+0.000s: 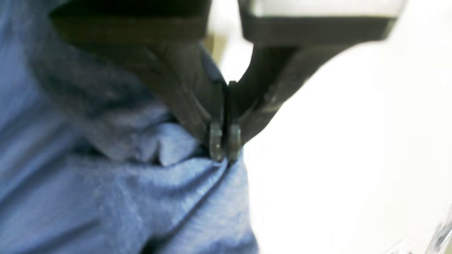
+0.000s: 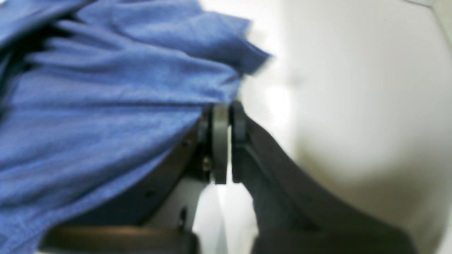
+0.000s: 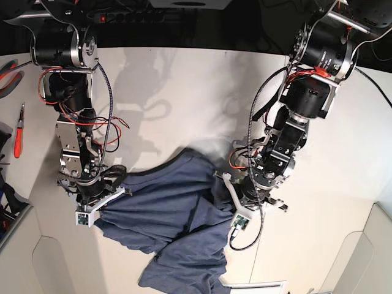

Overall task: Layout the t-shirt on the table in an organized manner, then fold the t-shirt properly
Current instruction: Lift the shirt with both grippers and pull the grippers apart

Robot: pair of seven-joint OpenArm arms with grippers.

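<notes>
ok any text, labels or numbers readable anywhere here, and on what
None can be read in any view.
t-shirt: only plain blue cloth shows; no lettering is visible on it.
left gripper and right gripper: dark fingers, no markings, both pinched on the cloth.
Small green boards by the wrists in the base view: any print is too small to read.
table: bare, no sign.

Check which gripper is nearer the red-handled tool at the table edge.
Right. Right gripper, shut on the t-shirt, is on the red-handled tool side; left gripper grips the shirt's far side.
</notes>
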